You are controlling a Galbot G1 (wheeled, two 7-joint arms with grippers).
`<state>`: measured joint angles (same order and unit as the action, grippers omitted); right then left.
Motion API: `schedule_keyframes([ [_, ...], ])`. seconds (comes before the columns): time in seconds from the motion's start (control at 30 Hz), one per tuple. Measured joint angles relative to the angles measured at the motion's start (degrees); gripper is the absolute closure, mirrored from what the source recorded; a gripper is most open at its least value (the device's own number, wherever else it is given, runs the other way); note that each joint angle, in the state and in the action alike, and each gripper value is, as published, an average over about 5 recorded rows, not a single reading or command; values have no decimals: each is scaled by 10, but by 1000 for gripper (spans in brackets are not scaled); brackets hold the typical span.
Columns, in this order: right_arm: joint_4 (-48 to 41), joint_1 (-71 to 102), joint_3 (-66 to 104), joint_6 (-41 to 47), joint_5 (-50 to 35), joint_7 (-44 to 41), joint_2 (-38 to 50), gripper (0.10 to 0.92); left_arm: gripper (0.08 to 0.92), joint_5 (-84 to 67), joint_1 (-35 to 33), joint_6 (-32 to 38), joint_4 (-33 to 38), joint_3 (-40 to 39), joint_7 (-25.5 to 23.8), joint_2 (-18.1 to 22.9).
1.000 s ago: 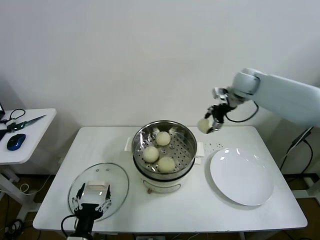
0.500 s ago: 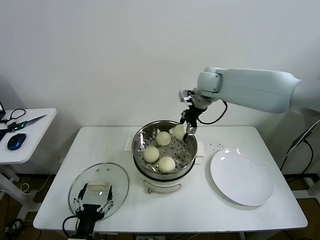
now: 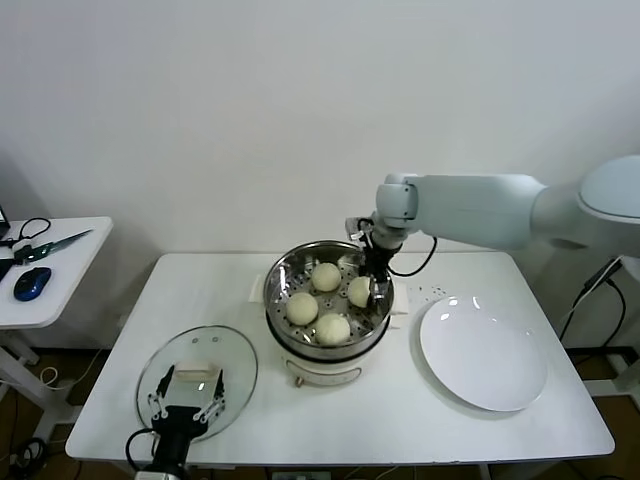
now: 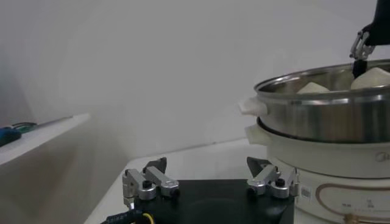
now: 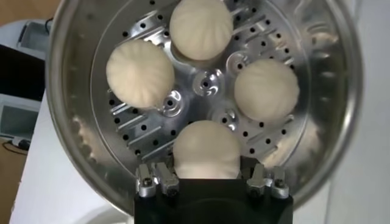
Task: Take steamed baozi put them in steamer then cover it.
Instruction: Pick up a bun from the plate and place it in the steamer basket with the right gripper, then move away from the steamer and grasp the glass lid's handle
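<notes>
The steamer [image 3: 283, 335] stands mid-table with several baozi on its perforated tray [image 5: 207, 82]. Three lie free [image 3: 326, 276] [image 3: 302, 307] [image 3: 333, 328]. My right gripper [image 3: 372, 290] reaches down inside the pot's right side, shut on a fourth baozi [image 5: 206, 149] that rests on the tray; its fingers [image 5: 152, 178] hug both sides. The cover [image 3: 232, 362], a glass lid with a white handle, lies flat at the front left. My left gripper [image 3: 185, 402] hovers open over its near edge, holding nothing; it [image 4: 207, 179] faces the back wall.
A white plate [image 3: 485, 355] lies bare to the right of the steamer. A small side table [image 3: 60, 290] at the far left carries a blue mouse [image 3: 32, 283] and scissors [image 3: 52, 243]. A white wall stands close behind.
My right arm swung left from above the plate side and lowered the baozi into the steamer, onto the tray's right side. The left arm barely moved.
</notes>
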<state>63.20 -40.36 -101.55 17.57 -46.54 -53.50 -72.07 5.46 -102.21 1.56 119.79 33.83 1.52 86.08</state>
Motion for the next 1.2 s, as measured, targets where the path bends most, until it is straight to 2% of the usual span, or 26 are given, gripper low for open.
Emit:
schedule_keyframes([
  [0.27, -3, 9, 8, 3, 8, 1, -2, 209, 177, 4, 6, -3, -2, -1, 0, 0],
  [0.87, 20, -33, 54, -31, 7, -31, 51, 203, 177, 16, 9, -8, 9, -4, 1, 2],
  [1.0, 33, -37, 68, -67, -10, -3, 85, 203, 177, 23, 11, -9, 8, -4, 1, 4],
  [1.2, 70, -15, 107, -133, -35, 85, 158, 203, 177, 31, 21, -13, 6, 3, 0, 7],
])
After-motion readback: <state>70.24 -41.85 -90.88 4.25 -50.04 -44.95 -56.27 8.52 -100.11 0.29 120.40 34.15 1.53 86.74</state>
